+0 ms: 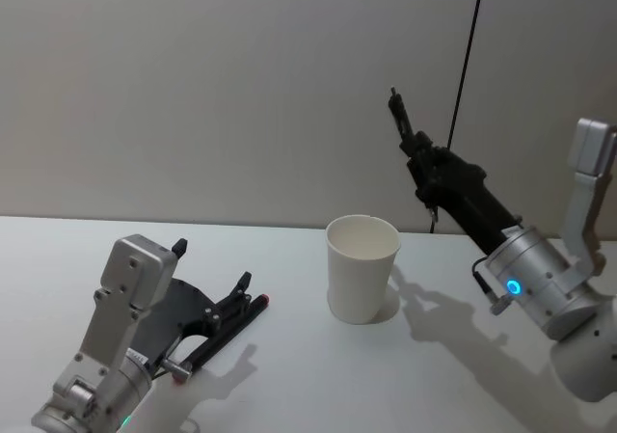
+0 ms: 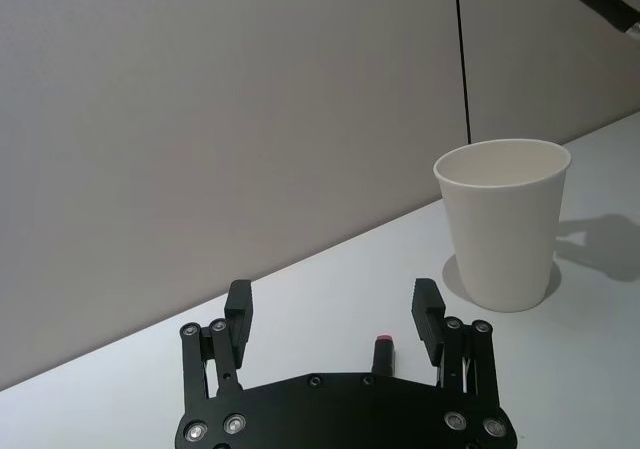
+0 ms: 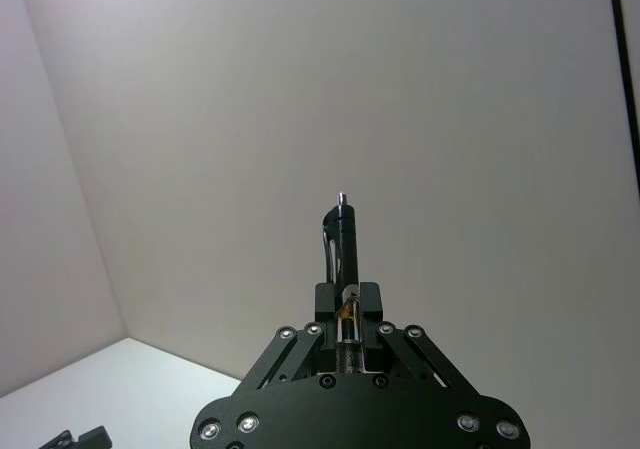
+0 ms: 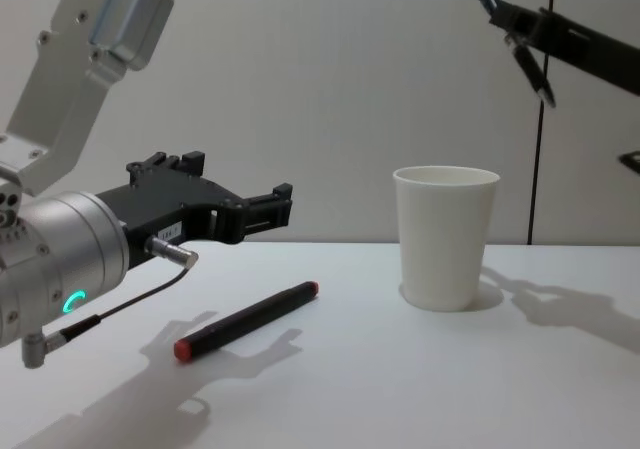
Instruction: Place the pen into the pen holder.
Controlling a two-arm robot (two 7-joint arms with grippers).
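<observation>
The white paper cup pen holder stands upright in the middle of the table. My right gripper is raised above and to the right of it, shut on a black pen that stands steeply between its fingers. A second pen, black with red ends, lies flat on the table at left. My left gripper hovers open just above it, holding nothing.
The white table meets a plain grey wall close behind the cup. A thin black cable runs down the wall behind my right gripper.
</observation>
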